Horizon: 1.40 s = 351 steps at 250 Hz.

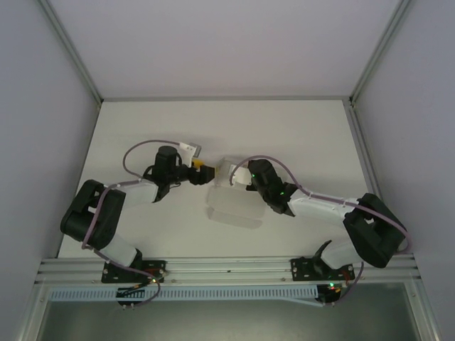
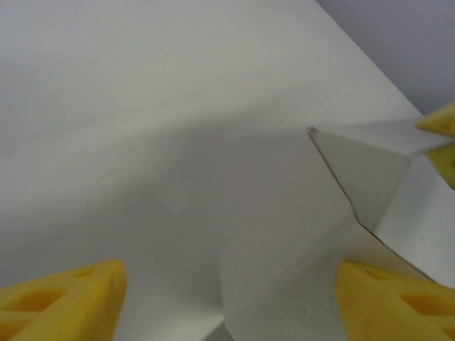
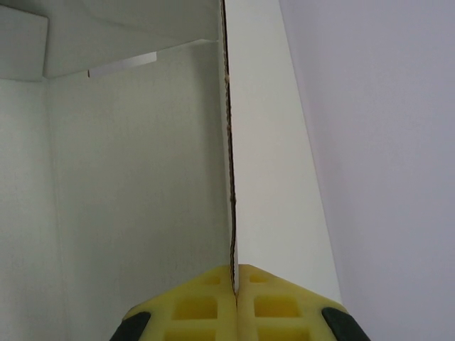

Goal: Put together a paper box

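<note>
The paper box (image 1: 232,204) is pale white card, standing open in the middle of the table between the two arms. My right gripper (image 1: 239,175) is shut on the upper edge of one box wall. In the right wrist view its yellow fingers (image 3: 206,309) pinch that thin wall (image 3: 264,177) edge-on, with the box's inside to the left. My left gripper (image 1: 202,170) sits just left of the box, pointing at it. Its jaws (image 2: 227,305) stand wide apart, with a creased box panel (image 2: 284,234) lying between them. The right gripper's yellow fingertips (image 2: 439,121) show at that view's right edge.
The white table (image 1: 298,135) runs back to a wall and is framed by metal rails (image 1: 92,114) at the sides. Both arm bases (image 1: 135,270) are bolted at the near edge.
</note>
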Each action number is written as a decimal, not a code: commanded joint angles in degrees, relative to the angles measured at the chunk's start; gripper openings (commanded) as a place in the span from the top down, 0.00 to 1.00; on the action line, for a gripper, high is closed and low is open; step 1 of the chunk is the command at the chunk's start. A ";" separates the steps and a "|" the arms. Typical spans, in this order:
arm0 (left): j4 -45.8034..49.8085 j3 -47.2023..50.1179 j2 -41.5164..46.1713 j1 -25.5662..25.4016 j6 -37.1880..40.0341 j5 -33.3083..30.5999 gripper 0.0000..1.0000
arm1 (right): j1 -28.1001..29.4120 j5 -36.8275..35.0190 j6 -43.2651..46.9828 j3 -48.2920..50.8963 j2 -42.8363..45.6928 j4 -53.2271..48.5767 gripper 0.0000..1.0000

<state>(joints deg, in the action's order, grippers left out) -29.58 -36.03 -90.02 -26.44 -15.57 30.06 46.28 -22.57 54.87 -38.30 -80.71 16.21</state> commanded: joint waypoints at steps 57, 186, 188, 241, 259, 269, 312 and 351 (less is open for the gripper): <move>-4.78 -0.38 -3.42 -3.84 4.17 6.78 0.43 | 0.43 0.84 -2.03 -0.60 0.61 -2.32 1.00; -9.08 3.43 -7.19 -8.27 8.16 -3.11 0.42 | 11.81 -15.88 8.04 7.98 0.68 1.36 1.00; -9.13 3.45 -7.21 -8.39 8.25 -3.20 0.42 | 12.03 -16.45 8.12 8.05 0.49 1.36 1.00; -13.13 5.02 -6.88 -11.20 8.10 -10.27 0.44 | 15.56 -19.59 1.39 8.79 -1.14 -0.50 1.00; -15.44 5.68 -6.97 -11.87 7.57 -13.31 0.47 | 16.20 -19.46 -0.05 8.95 -1.69 -0.53 1.00; -16.75 5.71 -7.18 -12.37 7.82 -13.64 0.49 | 16.29 -19.19 -0.46 8.94 -2.08 -0.45 1.00; -19.29 5.10 -7.35 -14.39 7.48 -16.62 0.47 | 16.38 -19.00 -1.17 8.54 -3.24 0.10 1.00; -16.66 6.88 -5.30 -14.35 8.31 -15.97 0.44 | 16.10 -19.55 0.69 10.34 0.24 1.98 1.00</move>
<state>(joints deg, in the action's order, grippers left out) -44.77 -30.44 -96.64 -40.66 -8.60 16.69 61.30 -45.50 55.48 -30.76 -81.78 22.17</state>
